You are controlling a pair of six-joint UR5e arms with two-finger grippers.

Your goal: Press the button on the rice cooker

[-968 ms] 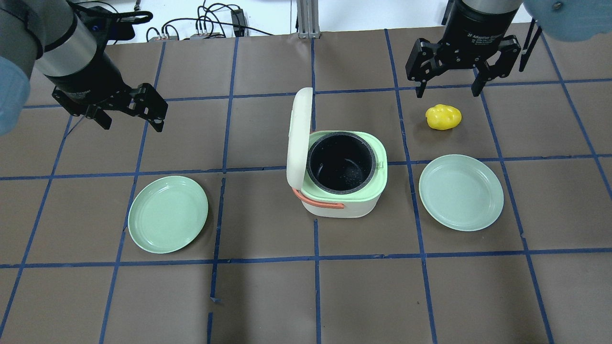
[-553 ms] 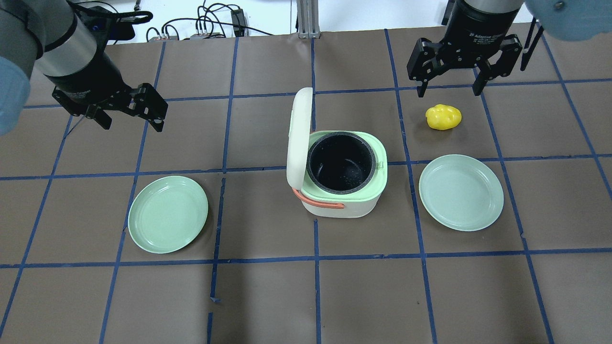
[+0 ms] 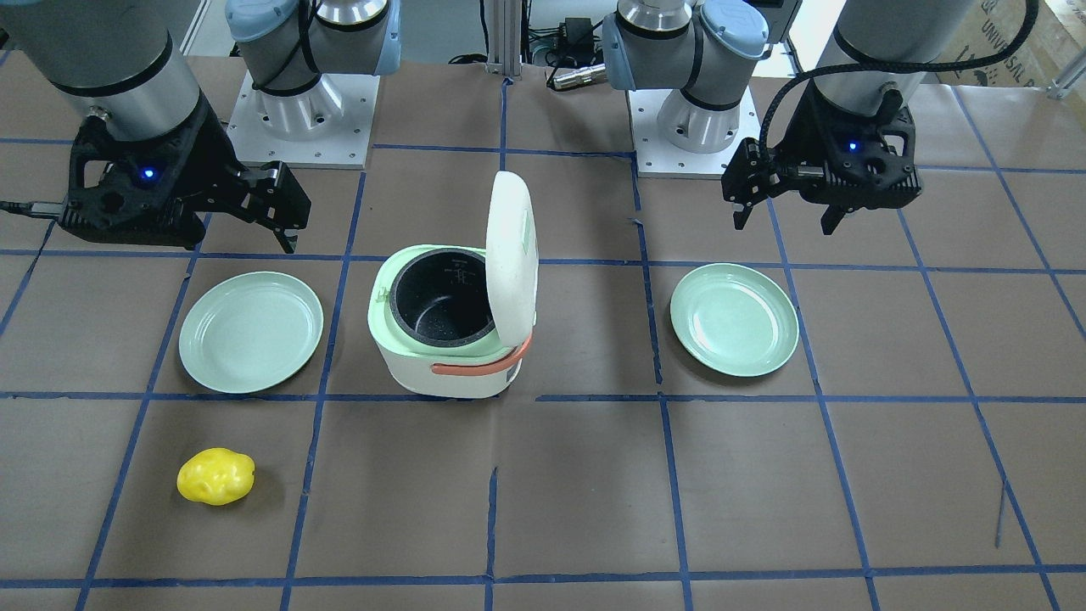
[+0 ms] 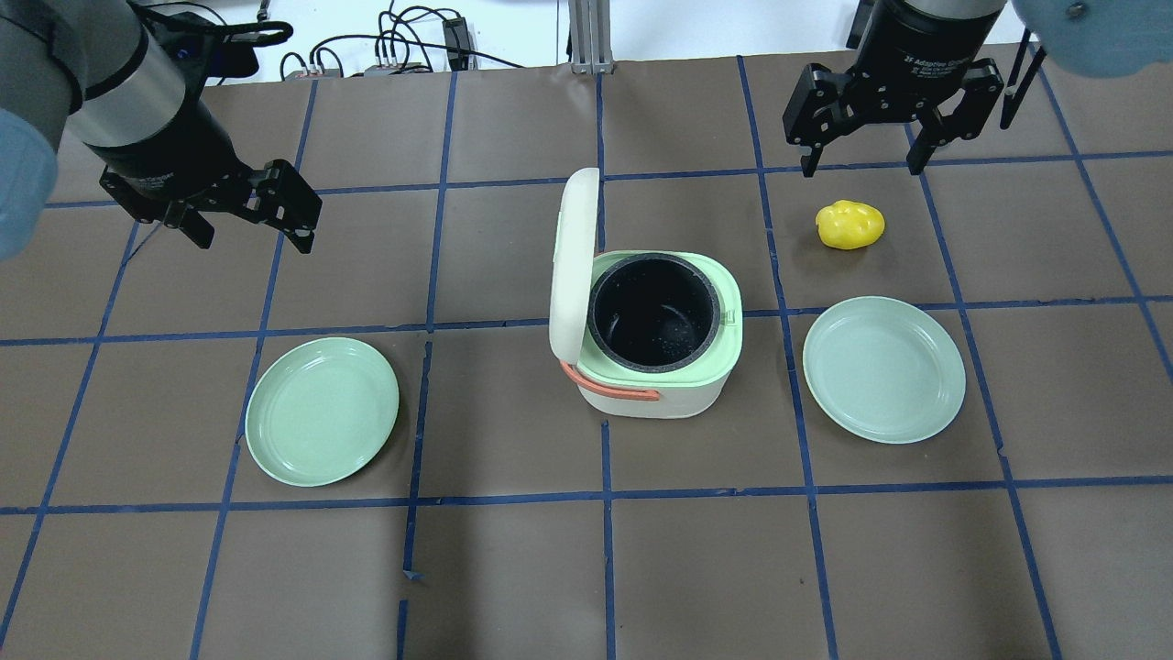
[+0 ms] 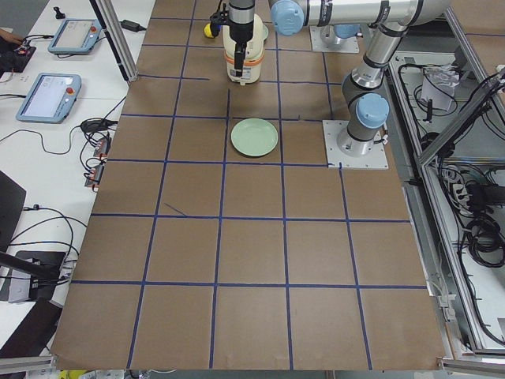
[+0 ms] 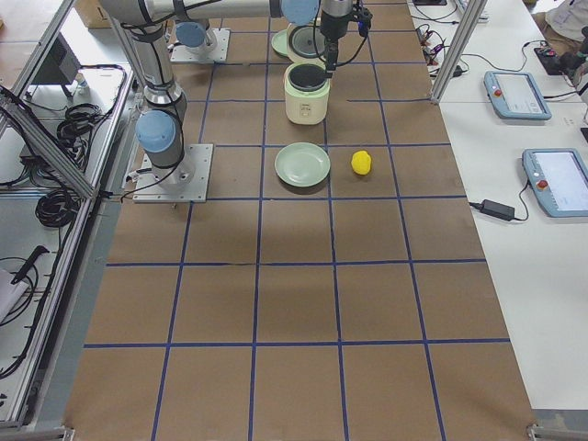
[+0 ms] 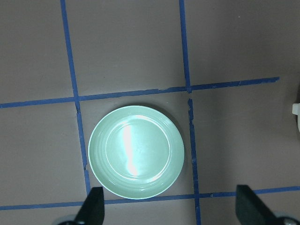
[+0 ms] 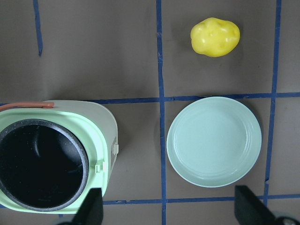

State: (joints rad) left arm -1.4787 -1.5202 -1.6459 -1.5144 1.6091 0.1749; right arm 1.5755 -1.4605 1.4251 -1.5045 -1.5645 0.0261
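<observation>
The left gripper [image 4: 252, 231] hangs over the left part of the tabletop. Its fingers are spread wide and hold nothing, and it has not shifted over the last second. Its wrist camera looks straight down on the left plate [image 4: 323, 411], pale green and bare.

The rice cooker [image 4: 669, 390] stands about the middle of the tabletop, between the two plates and apart from both. Its white lid [image 4: 573, 266] stands upright on the cooker's left side, swung fully open. The dark pot [image 4: 652, 312] inside looks empty. A small tab [image 8: 115, 149] sits on the cooker's wall on the side facing the right plate [image 4: 884, 369]. Whether that is the button cannot be told from here.

The right plate is also bare. Beyond it, toward the edge far from the robot, lies a yellow potato [image 4: 850, 225], clear of the plate.

The right gripper [image 4: 861, 169] is high over the right part of the tabletop, fingers wide apart and empty. It is the one thing that has changed: in the overhead view it has crept a little up the frame, away from the cooker. Whether it is rising or drawing off cannot be told.

With the lid already up and both grippers well clear, the press looks done, and this small move reads as a retreat. If a different button is meant, neither gripper is placed to reach it yet.
</observation>
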